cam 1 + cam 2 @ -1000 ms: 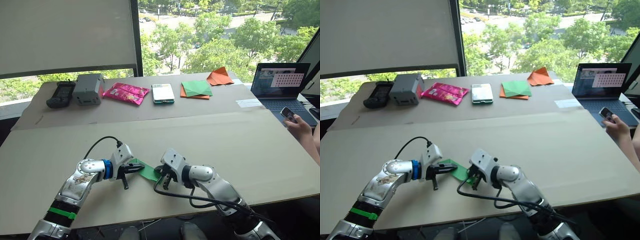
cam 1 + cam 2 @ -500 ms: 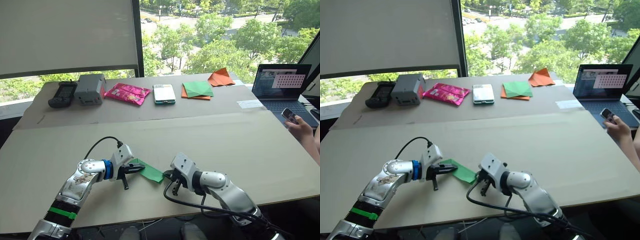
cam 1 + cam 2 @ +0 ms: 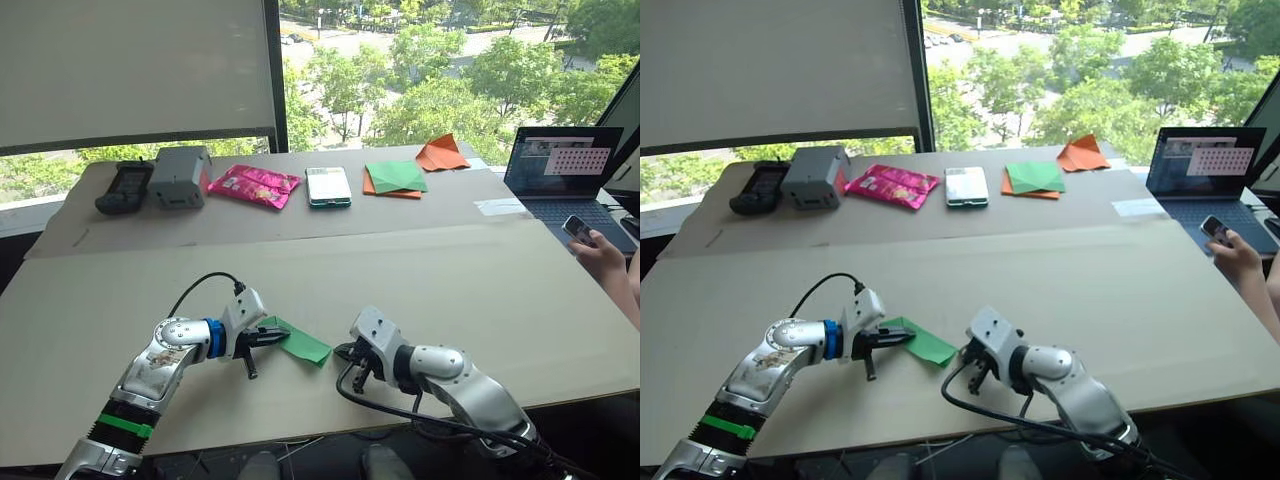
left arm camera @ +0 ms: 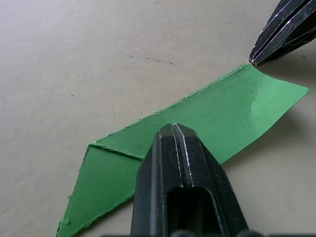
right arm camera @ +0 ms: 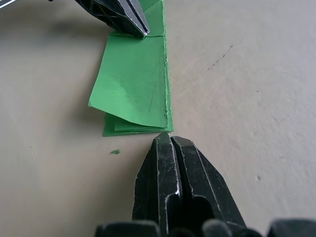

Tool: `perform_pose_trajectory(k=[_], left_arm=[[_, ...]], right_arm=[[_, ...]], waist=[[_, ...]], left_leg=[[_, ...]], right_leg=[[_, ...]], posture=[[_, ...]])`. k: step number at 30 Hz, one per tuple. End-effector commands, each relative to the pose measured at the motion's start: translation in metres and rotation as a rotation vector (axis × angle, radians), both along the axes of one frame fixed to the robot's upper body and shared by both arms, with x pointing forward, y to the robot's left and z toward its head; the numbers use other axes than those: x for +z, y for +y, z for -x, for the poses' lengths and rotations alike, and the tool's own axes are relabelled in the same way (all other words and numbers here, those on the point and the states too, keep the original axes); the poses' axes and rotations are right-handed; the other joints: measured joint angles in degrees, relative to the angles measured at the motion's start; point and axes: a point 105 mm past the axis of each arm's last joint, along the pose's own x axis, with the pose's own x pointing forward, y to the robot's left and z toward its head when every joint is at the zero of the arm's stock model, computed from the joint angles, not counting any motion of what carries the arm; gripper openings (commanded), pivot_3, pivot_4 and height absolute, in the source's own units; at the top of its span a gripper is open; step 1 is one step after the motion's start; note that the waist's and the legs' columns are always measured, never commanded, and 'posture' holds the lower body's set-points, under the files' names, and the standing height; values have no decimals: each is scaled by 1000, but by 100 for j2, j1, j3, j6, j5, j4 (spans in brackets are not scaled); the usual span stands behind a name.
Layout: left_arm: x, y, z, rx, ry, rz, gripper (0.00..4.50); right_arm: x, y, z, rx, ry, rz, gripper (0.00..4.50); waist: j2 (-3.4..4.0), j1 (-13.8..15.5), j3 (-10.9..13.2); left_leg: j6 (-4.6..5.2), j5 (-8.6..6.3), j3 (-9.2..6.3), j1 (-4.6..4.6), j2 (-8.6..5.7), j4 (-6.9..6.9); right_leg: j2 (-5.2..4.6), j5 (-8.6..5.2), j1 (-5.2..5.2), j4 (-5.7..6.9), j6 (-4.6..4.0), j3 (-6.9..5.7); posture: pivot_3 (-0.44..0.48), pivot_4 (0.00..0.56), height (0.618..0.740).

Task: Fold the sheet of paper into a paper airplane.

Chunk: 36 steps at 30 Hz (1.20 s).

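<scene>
A folded strip of bright green paper, creased into a narrow dart shape with a pointed end and a squared end, lies on the near part of a long tan cardboard-covered table. The left gripper presses its two black fingers together onto the middle of the paper, pinning it to the board. The right gripper sits just beside the paper's squared end, its fingers clenched together and holding nothing, the tips at the paper's edge; whether they touch it cannot be told. A tiny green scrap lies on the board next to that end, whose top layer curls slightly upward.

Along the far edge of the table stand, from the robot's left, a black handheld controller, a grey box-shaped device, a pink foil snack packet, a white-faced smartphone with a teal rim, a darker green paper square resting on an orange sheet, and an orange pointed paper shape. At far right an open laptop shows a grid of dots on its screen, and a person's hand holds a phone beside it. No writing can be read. Nothing lies between the grippers and the paper.
</scene>
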Motion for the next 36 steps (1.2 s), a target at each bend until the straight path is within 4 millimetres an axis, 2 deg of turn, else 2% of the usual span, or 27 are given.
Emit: perform_pose_trajectory(k=[1,3,5,12,17,20,27,33,36], left_arm=[[-10,3,3,0,30,-44,0],[-10,3,3,-1,30,-45,0],[-9,3,3,-1,29,-45,0],[-7,5,3,4,25,-49,0],[-6,6,3,10,21,-52,0],[-4,6,3,10,18,-48,0],[15,-11,-9,17,-10,49,0],[7,-23,-11,-9,-3,45,0],[-5,-22,-10,-24,3,0,0]], right_arm=[[53,23,2,76,-171,-185,25],[63,31,-1,71,-204,-239,25],[59,38,0,80,-196,-235,25],[16,44,-2,88,-102,-96,25],[-21,30,-3,53,-4,37,25],[-34,26,-2,37,41,74,25],[-41,24,0,35,63,96,25],[-41,24,0,30,64,106,25],[-40,24,0,29,65,105,25]], waist=[[1,-11,4],[1,-28,5],[4,-25,5],[0,-26,10],[0,-35,13],[2,-37,11],[-3,-29,13],[-3,-35,13],[-2,-35,12]], left_leg=[[0,0,0,0,0,0],[0,0,-1,2,1,-3],[0,0,-1,2,2,-5],[1,1,1,0,1,-5],[1,1,1,1,2,-6],[1,0,1,5,2,-7],[0,0,0,4,2,-6],[1,1,0,4,2,-6],[1,1,0,5,2,-6]], right_leg=[[1,0,-1,1,0,0],[2,0,-1,1,0,0],[2,0,-2,1,0,-2],[1,0,1,-7,0,0],[2,0,-1,-6,0,0],[2,0,1,-6,0,0],[3,0,1,-7,0,-1],[4,0,2,-6,0,-1],[5,0,2,-6,0,-1]], posture=[[0,150,732],[0,150,732],[0,150,732],[0,150,732],[0,150,732],[0,150,732],[0,150,732],[0,150,732],[0,150,732]])
